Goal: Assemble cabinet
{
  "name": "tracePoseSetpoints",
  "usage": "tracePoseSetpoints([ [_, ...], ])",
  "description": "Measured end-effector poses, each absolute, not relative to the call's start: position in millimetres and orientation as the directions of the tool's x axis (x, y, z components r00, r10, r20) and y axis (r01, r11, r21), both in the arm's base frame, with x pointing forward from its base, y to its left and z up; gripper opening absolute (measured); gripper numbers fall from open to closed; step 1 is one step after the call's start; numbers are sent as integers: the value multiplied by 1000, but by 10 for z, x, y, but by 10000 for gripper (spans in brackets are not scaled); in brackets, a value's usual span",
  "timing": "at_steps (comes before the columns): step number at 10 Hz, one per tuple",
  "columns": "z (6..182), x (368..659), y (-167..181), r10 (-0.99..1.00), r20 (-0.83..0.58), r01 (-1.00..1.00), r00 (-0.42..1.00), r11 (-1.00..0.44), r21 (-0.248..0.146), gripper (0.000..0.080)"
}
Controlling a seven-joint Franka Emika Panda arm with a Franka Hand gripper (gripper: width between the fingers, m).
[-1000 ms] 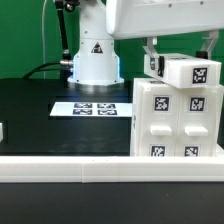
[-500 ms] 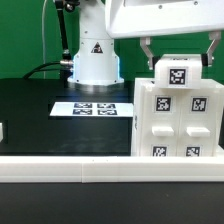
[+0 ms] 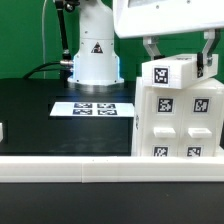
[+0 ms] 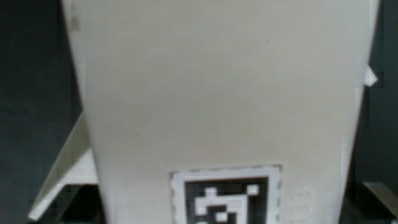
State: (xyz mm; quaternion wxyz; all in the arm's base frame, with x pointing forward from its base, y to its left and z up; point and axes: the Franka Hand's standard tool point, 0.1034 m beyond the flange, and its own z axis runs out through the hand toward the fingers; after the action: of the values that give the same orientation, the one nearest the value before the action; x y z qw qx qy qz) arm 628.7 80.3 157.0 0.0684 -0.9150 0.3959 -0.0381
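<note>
Large white plastic tagged cabinet (image 3: 178,118) upright, right of frame | pincer (image 3: 180,58) grasping small white tagged block (image 3: 168,74) atop it | piece unseated; assembly seemingly unfinished

Exterior view faces the cabinet (image 3: 178,112) low from the table edge; wrist view presses close onto it.

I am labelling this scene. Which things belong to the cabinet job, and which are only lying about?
Job:
- cabinet, large white tagged box
- white tagged panel on top of it, also seen close in the wrist view
- gripper, jaws either side of the panel

Lying about:
- marker board
- robot base
- black table
</note>
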Motion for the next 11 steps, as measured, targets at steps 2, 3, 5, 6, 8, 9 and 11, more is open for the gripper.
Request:
tracePoseSetpoints([
  [2, 1570, 6289, 795, -796, 0, -787, 605, -597, -156, 560],
  [3, 1570, 6290, 793, -843, -13, -834, 538, -530, -156, 560],
  [5, 1569, 6275, 803, -930, -39, -922, 365, -355, -156, 560],
  [6, 1562, 6247, 809, -962, -51, -954, 268, -257, -156, 560],
  [8, 1549, 6207, 817, -995, -79, -989, 60, -48, -139, 560],
  [9, 1546, 6200, 834, -995, -92, -990, -46, 58, -130, 560],
  [11, 1549, 6207, 841, -973, -108, -968, -206, 218, -122, 560],
])
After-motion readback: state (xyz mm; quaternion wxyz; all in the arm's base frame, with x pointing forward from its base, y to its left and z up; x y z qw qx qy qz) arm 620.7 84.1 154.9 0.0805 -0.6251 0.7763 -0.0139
